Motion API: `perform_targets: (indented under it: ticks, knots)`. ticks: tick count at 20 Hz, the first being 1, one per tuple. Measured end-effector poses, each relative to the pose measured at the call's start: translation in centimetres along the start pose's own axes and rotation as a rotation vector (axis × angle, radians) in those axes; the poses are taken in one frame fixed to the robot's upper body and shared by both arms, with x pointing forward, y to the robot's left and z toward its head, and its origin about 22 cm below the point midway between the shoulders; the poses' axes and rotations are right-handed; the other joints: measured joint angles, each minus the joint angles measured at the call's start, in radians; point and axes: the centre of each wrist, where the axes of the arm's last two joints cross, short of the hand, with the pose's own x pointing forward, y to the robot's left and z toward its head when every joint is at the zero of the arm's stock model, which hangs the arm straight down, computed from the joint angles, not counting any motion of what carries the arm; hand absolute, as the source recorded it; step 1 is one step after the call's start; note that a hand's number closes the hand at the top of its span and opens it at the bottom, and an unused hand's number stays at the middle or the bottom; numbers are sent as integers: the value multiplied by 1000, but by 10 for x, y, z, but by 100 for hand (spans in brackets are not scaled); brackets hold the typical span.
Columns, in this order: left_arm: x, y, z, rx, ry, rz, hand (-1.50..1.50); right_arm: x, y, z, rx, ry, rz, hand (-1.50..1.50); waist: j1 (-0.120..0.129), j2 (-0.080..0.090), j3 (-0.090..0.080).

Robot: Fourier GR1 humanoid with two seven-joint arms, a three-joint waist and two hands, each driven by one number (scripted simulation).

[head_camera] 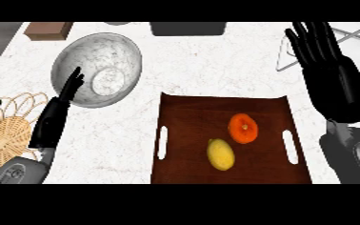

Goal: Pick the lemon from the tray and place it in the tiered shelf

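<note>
Head view, scanning L to R. I see a wicker basket [15, 124] at the far left edge of the white marbled surface [211, 62], partly cut off. My left hand [53, 117] shows just beside it, edge-on, fingers [72, 82] straight and open, holding nothing, tips up near the rim of a big grey bowl [97, 70]. I can't tell if they touch the rim. Bowl sits upper left on the surface. Behind it, at the top edge, a small brown block [48, 30], and further right a dark grey box-like obj [187, 28], cut off by the frame.

Center-right is the dark brown tray [183, 171] w/ a cut-out handle slot on each side. Lemon [221, 154] lies inside it, roughly mid-tray toward the near edge, on its side. An orange fruit [243, 128] lies just beside the lemon, up and to the right, inside the same tray; the two look close but apart.

My right hand [330, 83] is at the far right, fingers spread, straight, pointing up, open and empty, well apart from the lemon. Behind it, a thin wire frame [283, 57] at the upper right, prob. the tiered shelf, mostly hidden by the hand.
</note>
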Motion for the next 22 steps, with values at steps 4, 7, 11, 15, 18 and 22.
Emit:
perform_targets:
  ticks: [4,7,11,15,18,22]
  knots:
    - [6,-20,-6,-17,-13,62,0,-10,-6,9,-9,113,45,-150,9,2,6]
    - [13,-29,-9,-32,-21,126,0,-32,0,23,-72,224,-59,150,3,9,17]
    - [17,-27,-7,-18,-30,155,0,-51,-32,47,-216,350,167,150,-15,12,10]
    - [21,-34,-6,-34,-23,199,0,-86,-31,86,-429,367,347,-150,-11,5,14]
    - [26,-37,-8,-57,-19,224,0,-107,-23,114,-532,304,347,-150,-2,2,15]
    - [32,-45,-13,-68,-28,234,0,-111,-20,134,-501,249,287,-150,7,-3,17]
